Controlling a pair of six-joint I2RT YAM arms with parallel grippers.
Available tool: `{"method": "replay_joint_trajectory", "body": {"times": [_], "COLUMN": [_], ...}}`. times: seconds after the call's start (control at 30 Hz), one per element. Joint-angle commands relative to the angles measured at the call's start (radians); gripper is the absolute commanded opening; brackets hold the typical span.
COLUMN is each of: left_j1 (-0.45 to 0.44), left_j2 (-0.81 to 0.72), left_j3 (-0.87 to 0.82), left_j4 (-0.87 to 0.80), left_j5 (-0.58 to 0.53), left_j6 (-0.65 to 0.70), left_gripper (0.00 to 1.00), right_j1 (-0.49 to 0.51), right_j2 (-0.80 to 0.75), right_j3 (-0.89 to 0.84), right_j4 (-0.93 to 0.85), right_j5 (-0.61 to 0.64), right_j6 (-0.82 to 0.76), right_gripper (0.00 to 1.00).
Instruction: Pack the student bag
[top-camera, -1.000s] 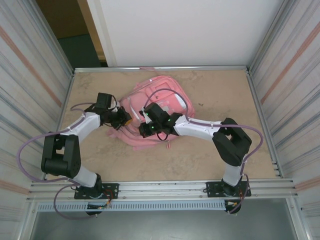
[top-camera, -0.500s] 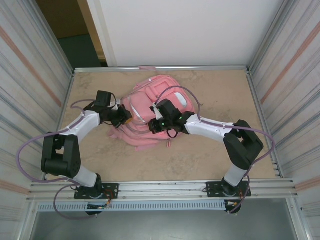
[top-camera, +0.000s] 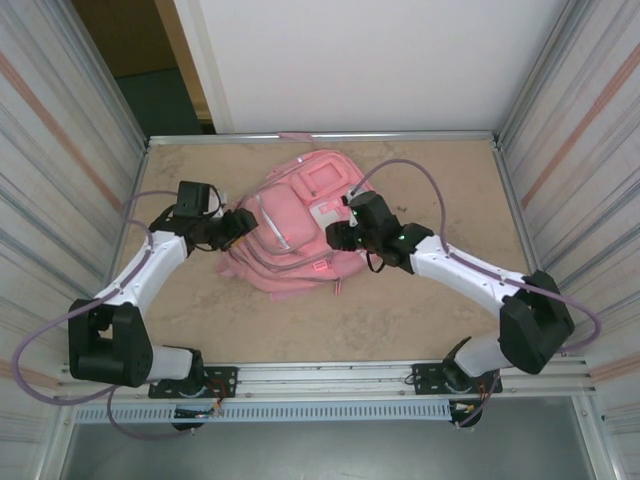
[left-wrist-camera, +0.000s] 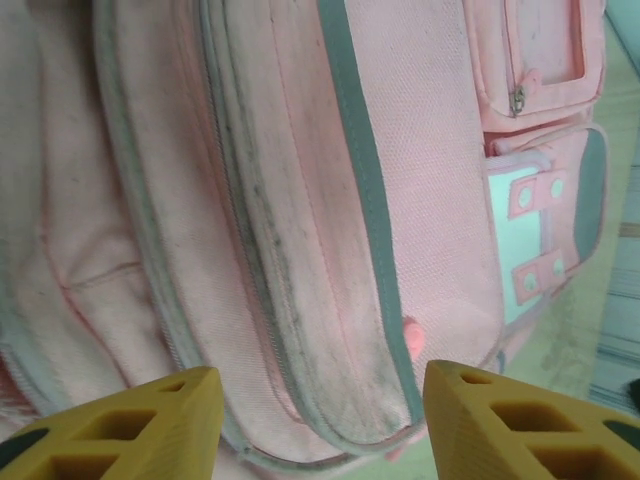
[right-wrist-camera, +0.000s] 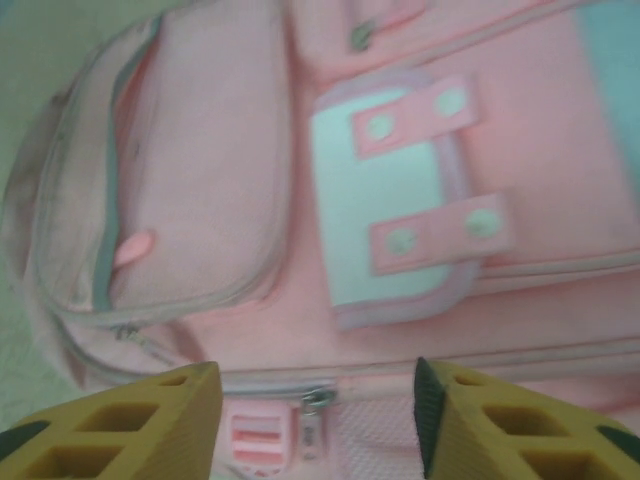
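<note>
Lying front-up on tan table (top-camera: 430, 300), centre of top view: large pink fabric backpack with white trim panels (top-camera: 296, 238), pockets look zipped. My left gripper (top-camera: 236, 224) at its left edge, my right gripper (top-camera: 338, 236) over its right side; both spread apart, empty. Flanking, I judge, to handle the floppy bag from both sides.

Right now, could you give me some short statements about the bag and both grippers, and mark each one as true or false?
1. The bag lies flat on the table, pockets facing up. True.
2. The left gripper is shut on a strap. False: its fingers stand apart and hold nothing.
3. The right gripper is open. True.
4. The bag hangs over the table's near edge. False: it lies toward the far side, wholly on the table.
5. A white panel on the bag bears two pink tabs. True.
</note>
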Motion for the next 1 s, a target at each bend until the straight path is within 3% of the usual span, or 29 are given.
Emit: {"method": "replay_joint_trajectory", "body": {"times": [0.0,0.07,0.17,0.2,0.23,0.43,0.57,0.63,0.77,0.97], "left_j1": [-0.012,-0.046,-0.065,-0.073,-0.085,-0.131,-0.131,-0.130,-0.089,0.002], "left_j2": [-0.036,-0.094,-0.209,-0.245,-0.284,-0.424,-0.445,-0.448,-0.412,-0.313], "left_j3": [-0.055,-0.099,-0.194,-0.228,-0.271,-0.452,-0.556,-0.605,-0.694,-0.730], "left_j4": [0.053,0.116,0.231,0.271,0.330,0.593,0.723,0.778,0.944,1.068], "left_j5": [-0.068,-0.127,-0.205,-0.245,-0.292,-0.497,-0.534,-0.574,-0.575,-0.489], "left_j6": [0.152,0.235,0.301,0.327,0.369,0.626,0.802,0.837,0.837,0.776], "left_gripper": [0.57,0.58,0.63,0.74,0.97,0.99,0.99,0.99,0.99,0.99], "right_j1": [-0.034,-0.054,-0.085,-0.099,-0.123,-0.364,-0.530,-0.593,-0.647,-0.709], "right_j2": [-0.085,-0.164,-0.289,-0.324,-0.369,-0.667,-0.819,-0.859,-0.835,-0.655], "right_j3": [-0.070,-0.137,-0.236,-0.266,-0.300,-0.554,-0.746,-0.778,-0.830,-0.863], "right_j4": [-0.018,0.033,0.100,0.118,0.144,0.312,0.498,0.450,0.481,0.637], "right_j5": [0.139,0.190,0.293,0.324,0.345,0.386,0.308,0.330,0.323,0.135], "right_j6": [0.011,-0.011,-0.041,-0.048,-0.061,-0.095,-0.324,-0.288,-0.251,-0.327], "right_gripper": [0.70,0.99,0.99,0.99,0.99,0.99,0.99,0.99,0.99,0.99]}}
